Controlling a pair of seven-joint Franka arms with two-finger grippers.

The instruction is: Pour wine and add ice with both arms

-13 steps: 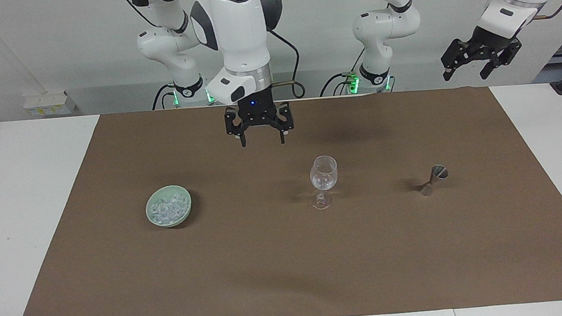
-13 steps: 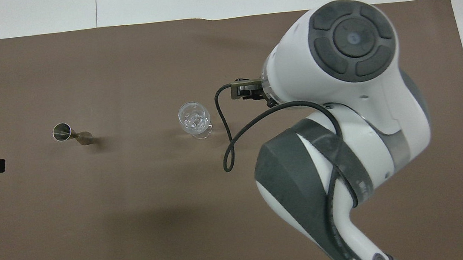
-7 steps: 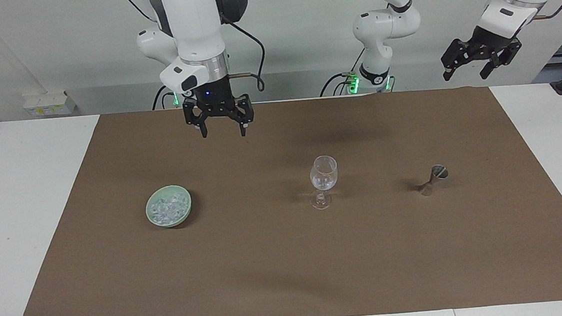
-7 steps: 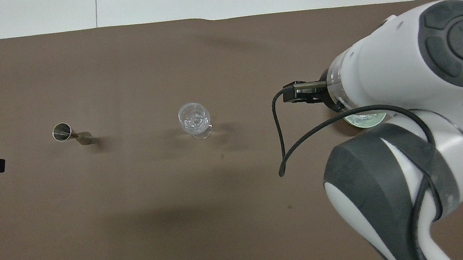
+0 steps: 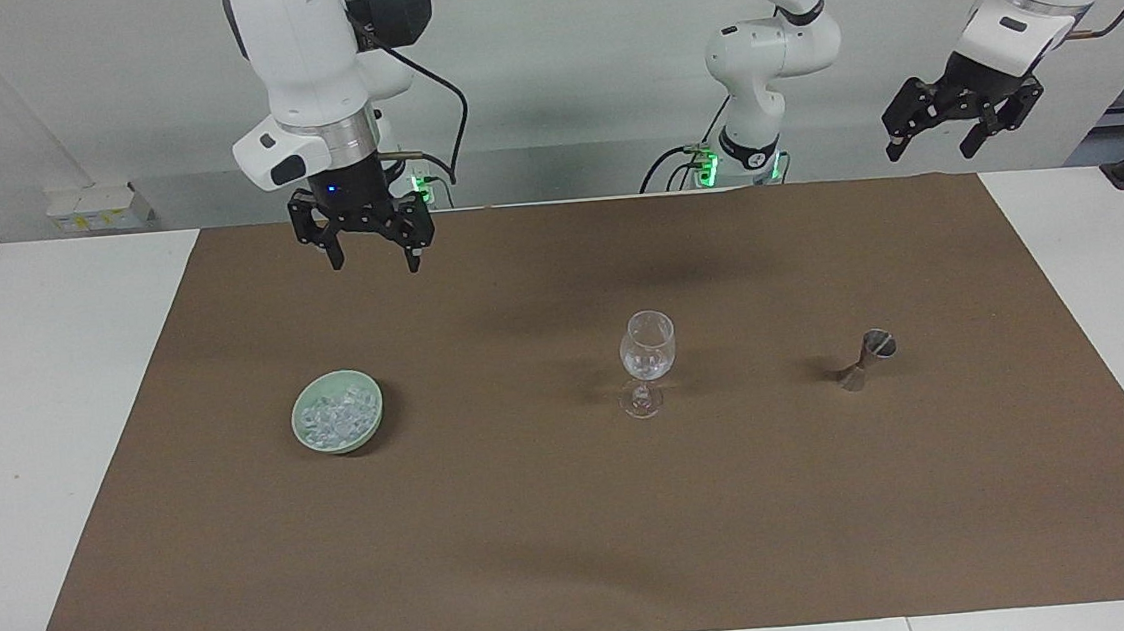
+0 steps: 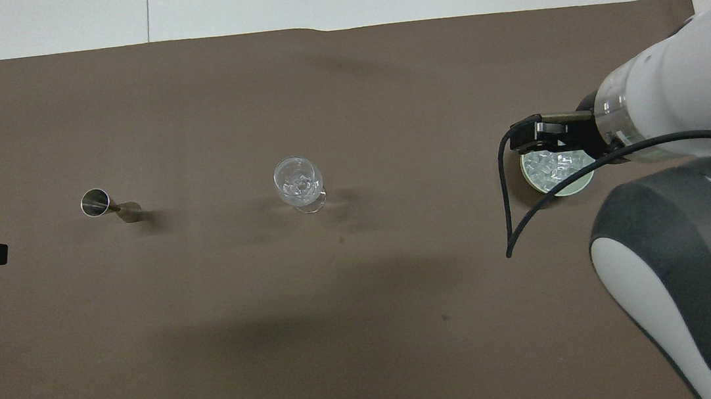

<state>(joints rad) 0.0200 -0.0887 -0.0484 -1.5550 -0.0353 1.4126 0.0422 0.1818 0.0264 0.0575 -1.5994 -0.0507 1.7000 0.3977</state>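
Our right end effector hangs empty, fingers apart, high above the tabletop near the green bowl, our left end effector waiting likewise off the left arm's end, while the ice, a glittery heap of clear cubes, fills that bowl, ready for scooping.

Ice in bowl, R arm over.

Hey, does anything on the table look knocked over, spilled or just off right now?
Nothing stands out: the metal jigger stands upright, at the left arm's end of the brown mat. The stemmed glass stands upright mid-table, and the ice sits heaped inside its green bowl. No spill shows.
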